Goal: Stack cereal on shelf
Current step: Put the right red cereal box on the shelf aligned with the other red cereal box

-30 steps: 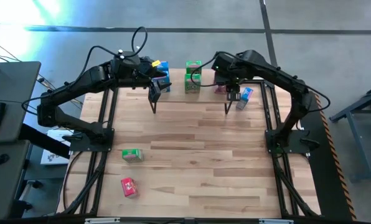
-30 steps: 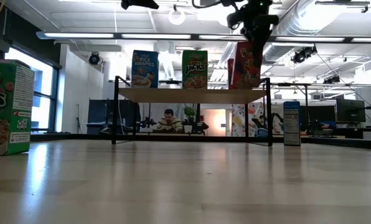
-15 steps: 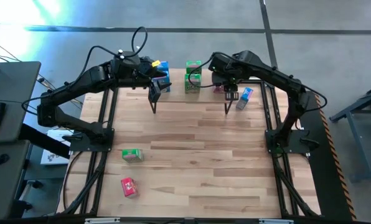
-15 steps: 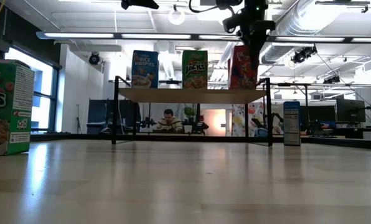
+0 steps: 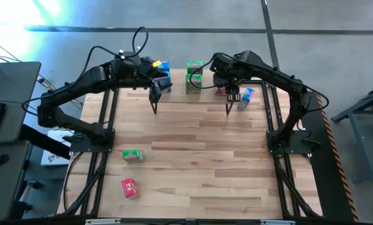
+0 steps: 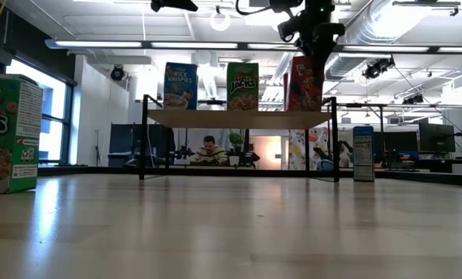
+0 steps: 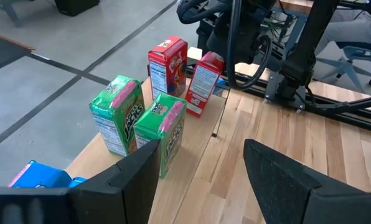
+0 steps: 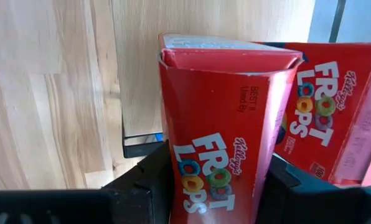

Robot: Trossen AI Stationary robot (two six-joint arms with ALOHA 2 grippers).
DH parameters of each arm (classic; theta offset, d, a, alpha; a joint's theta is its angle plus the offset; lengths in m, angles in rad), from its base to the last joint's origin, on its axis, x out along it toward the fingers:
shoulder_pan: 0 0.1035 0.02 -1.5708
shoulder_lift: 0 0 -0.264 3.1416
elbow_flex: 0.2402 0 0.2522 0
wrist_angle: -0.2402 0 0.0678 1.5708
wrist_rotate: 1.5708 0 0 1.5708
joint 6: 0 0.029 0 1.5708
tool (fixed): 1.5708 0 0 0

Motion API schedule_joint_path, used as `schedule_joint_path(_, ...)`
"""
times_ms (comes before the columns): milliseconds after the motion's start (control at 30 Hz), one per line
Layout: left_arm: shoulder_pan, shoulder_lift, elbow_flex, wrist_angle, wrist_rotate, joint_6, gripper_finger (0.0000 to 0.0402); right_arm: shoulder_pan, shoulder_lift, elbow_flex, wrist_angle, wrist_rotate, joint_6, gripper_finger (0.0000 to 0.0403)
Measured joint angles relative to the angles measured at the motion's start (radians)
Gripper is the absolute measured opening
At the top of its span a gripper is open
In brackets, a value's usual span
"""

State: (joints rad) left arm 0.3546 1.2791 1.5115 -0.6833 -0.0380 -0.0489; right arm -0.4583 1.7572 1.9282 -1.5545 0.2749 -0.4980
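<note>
The shelf stands at the table's far edge. On its top are two blue boxes, two green boxes and a red box. My right gripper is above the shelf's right end, shut on another red cereal box. My left gripper is open and hangs over the shelf's left end, beside the blue boxes, touching nothing. A third blue box stands on the table right of the shelf. My right gripper pinches the red box by its upper end, one finger on each of two opposite sides, coming from above and pointing down. The box stands nearly upright below the fingers. Its lower end is at the shelf top, in front of the other red box.
A green box and a red box lie on the near left part of the table; the green one looms large in the low view. Black frame rails run along both table sides. A person sits in the room beyond.
My right gripper has shifted a little toward the table's left with the red box. The box, tilted a second ago, now stands nearly upright at the shelf's right end.
</note>
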Motion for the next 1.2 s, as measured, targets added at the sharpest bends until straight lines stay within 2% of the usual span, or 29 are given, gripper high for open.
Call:
schedule_joint_path(700,0.0,0.0,0.0,0.0,0.0,0.0,0.0221,-0.022,0.019,0.0,0.007,0.009,0.0,0.016)
schedule_joint_path(967,0.0,0.0,0.0,0.0,0.0,0.0,0.0221,-0.026,0.021,0.0,0.021,0.004,-0.003,0.0201)
schedule_joint_path(1200,0.0,0.0,0.0,0.0,0.0,0.0,0.0221,-0.026,0.021,0.0,0.028,0.005,-0.016,0.0207)
